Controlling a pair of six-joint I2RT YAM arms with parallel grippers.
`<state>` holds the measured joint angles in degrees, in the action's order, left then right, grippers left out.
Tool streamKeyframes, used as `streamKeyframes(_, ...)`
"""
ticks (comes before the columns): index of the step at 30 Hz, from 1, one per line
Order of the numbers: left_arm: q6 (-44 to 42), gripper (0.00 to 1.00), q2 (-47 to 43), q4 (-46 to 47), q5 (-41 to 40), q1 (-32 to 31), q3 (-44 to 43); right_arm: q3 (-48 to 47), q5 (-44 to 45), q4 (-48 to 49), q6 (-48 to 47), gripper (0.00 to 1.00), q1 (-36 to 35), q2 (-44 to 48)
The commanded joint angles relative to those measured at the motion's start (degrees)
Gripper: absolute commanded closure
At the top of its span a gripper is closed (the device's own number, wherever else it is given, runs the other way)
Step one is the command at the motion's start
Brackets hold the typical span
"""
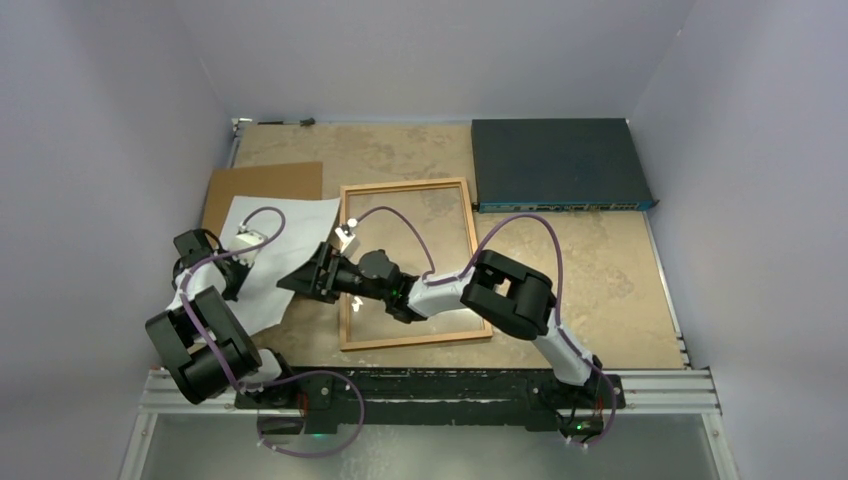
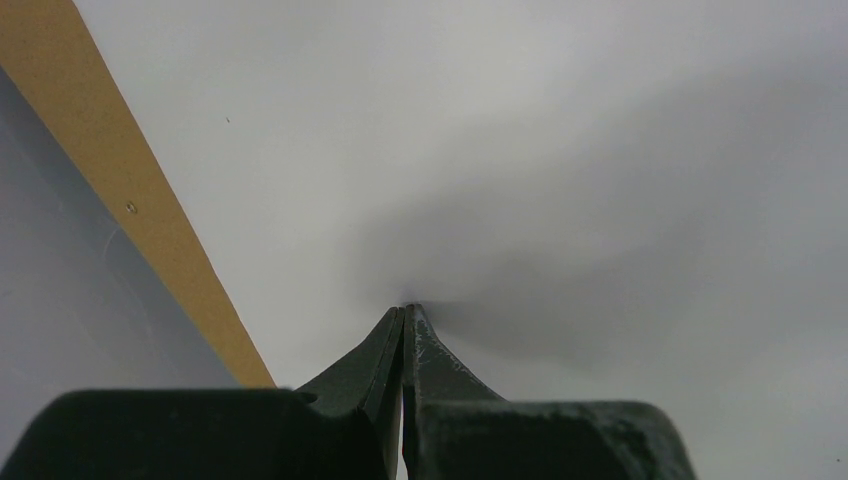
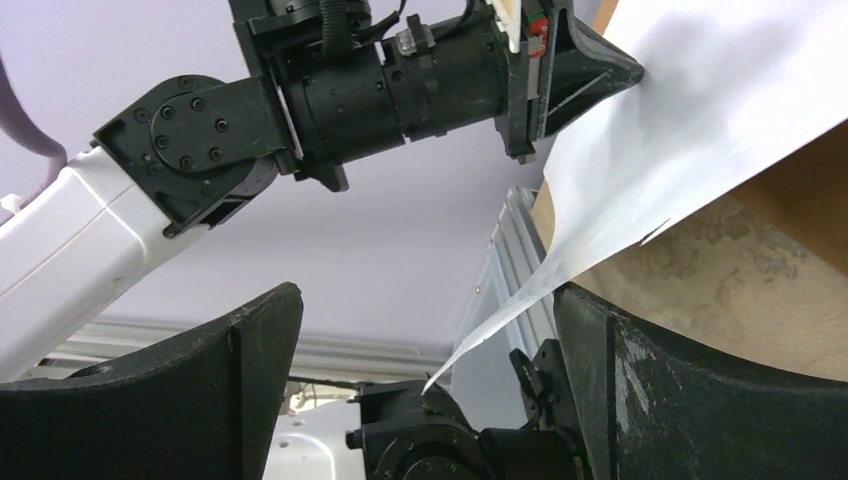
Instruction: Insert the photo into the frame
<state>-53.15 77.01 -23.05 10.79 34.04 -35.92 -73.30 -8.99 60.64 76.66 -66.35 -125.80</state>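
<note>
Jaws, right: they stand wide apart; the right gripper (image 3: 425,300) holds nothing, and its two dark fingers (image 3: 230,390) frame the lower corner of the sheet in the right wrist view.
Jaws, left: they are pressed together on the paper; the left gripper (image 2: 405,310) presses on the photo (image 2: 560,150), and the fingertips meet in one point on the white surface.
Left gripper from the other side: in the right wrist view the left gripper (image 3: 600,65) presses on the face of the sheet, and the paper rises from it in a slope.
Photo: the photo (image 1: 300,228) is at the left of the table (image 1: 600,270), white back up (the printed side does not show). It is lifted and bent, not flat. Its right edge is just beside the left rail of the frame, outside of it.
Photo and right fingers: the sheet (image 3: 720,110) passes close to the right-hand finger; I cannot tell if it touches.
Right arm: it reaches across the frame toward the left, and the right gripper (image 1: 303,278) is next to the photo's right edge.
Frame: the frame (image 1: 405,185) lies flat in the middle of the table, with table surface showing through its opening.
Backing board: the brown backing board (image 1: 270,182) lies behind the photo, partly under it.
Box: the dark blue box (image 1: 555,160) sits at the far right, near the frame's far right corner.
</note>
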Motion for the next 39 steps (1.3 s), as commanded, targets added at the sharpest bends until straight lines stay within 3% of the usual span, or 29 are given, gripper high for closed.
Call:
streamKeyframes(1, 1.04, 1.0, 2.18, -10.3, 3.54, -0.12, 1.27, 0.33, -1.38, 1.19, 0.34, 0.01, 0.59, 2.46)
streamKeyframes(8, 1.32, 1.0, 1.4, -10.7, 3.72, -0.12, 0.61, -4.84, -0.94, -20.29, -1.88, 0.16, 0.88, 1.23)
streamKeyframes(17, 1.86, 1.0, 1.64, -11.26, 4.35, -0.14, -0.24, -7.74, 0.76, -25.91, -2.31, 0.29, 0.87, -0.94)
streamKeyframes(19, 1.98, 1.0, 1.57, -11.87, 4.62, -0.15, -0.62, -8.64, 1.28, -27.56, -2.45, 0.38, 0.87, -1.39)
streamKeyframes(21, 2.14, 1.0, 1.52, -12.86, 5.04, -0.12, -1.37, -9.81, 2.16, -29.68, -3.52, 0.55, 0.95, -1.63)
streamKeyframes(25, 3.46, 1.0, 1.38, -17.79, 6.81, 0.1, -5.82, -13.34, 3.18, -33.76, -8.75, 0.98, 1.02, -1.37)
streamKeyframes(31, 5.88, 0.99, 0.79, -26.35, 10.82, 3.42, -18.05, -19.44, 5.09, -41.46, -22.1, 1.0, 0.98, 2.01)
streamKeyframes(35, 6.68, 0.67, 2.31, -31.5, 14.2, 6.95, -25.63, -21.29, 3.88, -49.51, -30.84, 1.0, 1.48, 6.06)
streamKeyframes(39, 7.8, 0.52, 1.89, -34.69, 16.2, 7.4, -30.06, -15.34, 3.8, -54.13, -35.96, 1.0, 4.34, 14.95)
